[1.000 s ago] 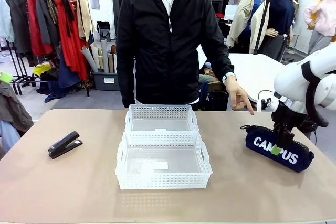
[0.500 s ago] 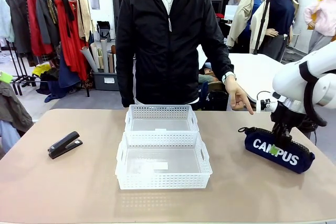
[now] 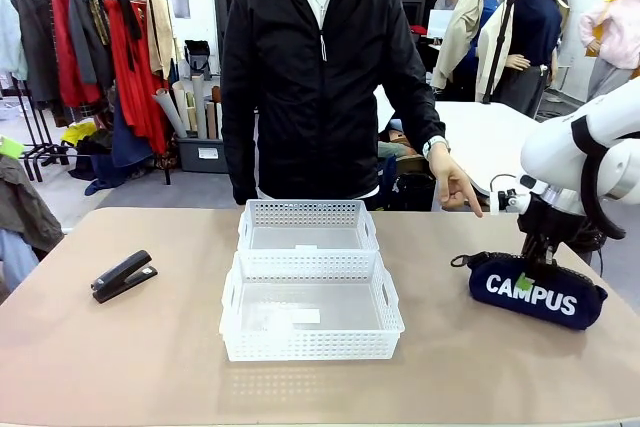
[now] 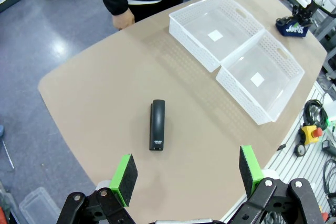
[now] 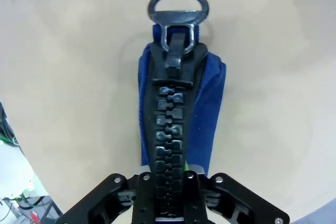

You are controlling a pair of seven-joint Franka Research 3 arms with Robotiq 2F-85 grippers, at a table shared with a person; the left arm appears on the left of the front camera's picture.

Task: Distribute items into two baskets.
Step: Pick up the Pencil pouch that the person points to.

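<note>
Right now my right gripper is clenched on the navy CAMPUS pouch, pinching it across the zip ridge along its top. The right wrist view shows the zipper running straight up between the fingers, with the metal ring beyond. The pouch sits at the table's right side, well apart from the 2 baskets in the middle. I cannot tell whether its underside touches the tabletop or hangs just clear.

My worries, as judgement only:

1. The hold is on soft fabric and a narrow zip. If the cloth bunches or slides between the pads, the pouch could sag, tilt or drop on the way over.
2. The pouch is long. With an end drooping, it could catch the rim of the near basket or the far basket and shove or tip it.
3. The black loop strap at the left end could snag the lattice wall.
4. The person's hand points down just beyond the pouch, so a careless lift could brush it.

Meanwhile my left gripper hangs released and empty off to the side, away from the black stapler, which lies on the table's left side.
</note>
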